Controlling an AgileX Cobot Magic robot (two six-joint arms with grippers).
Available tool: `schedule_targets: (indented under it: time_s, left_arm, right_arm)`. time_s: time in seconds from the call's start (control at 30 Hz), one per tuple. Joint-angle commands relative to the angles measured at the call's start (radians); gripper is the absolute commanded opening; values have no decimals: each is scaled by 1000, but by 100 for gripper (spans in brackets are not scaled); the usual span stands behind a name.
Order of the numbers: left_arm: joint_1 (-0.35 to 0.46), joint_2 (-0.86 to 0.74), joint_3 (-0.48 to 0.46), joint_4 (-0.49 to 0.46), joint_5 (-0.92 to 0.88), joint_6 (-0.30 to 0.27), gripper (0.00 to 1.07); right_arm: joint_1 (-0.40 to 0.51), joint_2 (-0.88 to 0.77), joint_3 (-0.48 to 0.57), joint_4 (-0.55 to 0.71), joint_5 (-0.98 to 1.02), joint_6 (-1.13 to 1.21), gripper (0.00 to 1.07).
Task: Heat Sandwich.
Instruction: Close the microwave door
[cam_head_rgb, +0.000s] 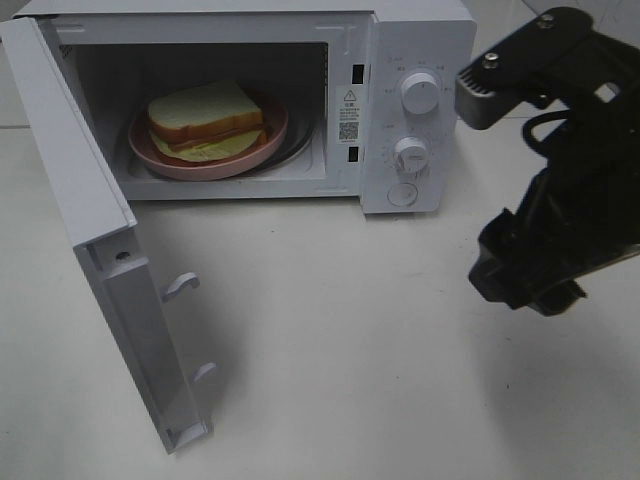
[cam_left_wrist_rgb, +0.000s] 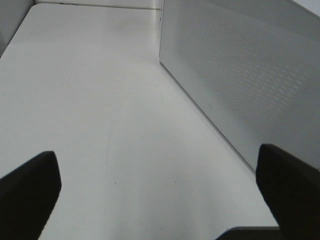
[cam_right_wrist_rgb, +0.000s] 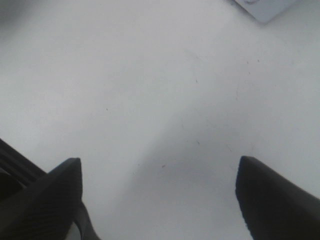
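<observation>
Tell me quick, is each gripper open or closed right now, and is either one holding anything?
Left gripper: open, holding nothing.
Right gripper: open, holding nothing.

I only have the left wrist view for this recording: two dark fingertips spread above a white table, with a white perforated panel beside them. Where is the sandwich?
Observer: The exterior high view shows the sandwich lying on a pink plate inside the microwave.
Operator: Is the microwave closed?
Observer: No. Its door stands wide open, swung out to the left of that view.
Operator: What is the right gripper doing?
Observer: The right wrist view shows the right gripper open above the table, with nothing between its fingers.
</observation>
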Motion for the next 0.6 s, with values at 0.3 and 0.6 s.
schedule_targets:
  time_s: [0.3, 0.6]
  left_arm:
    - [-8, -15, 2, -4, -10, 2, 100]
    - [-8, -15, 2, -4, -10, 2, 100]
  right_arm:
    - [1, -205, 3, 67, 275, 18, 76]
    - [1, -404, 34, 47, 316, 14, 76]
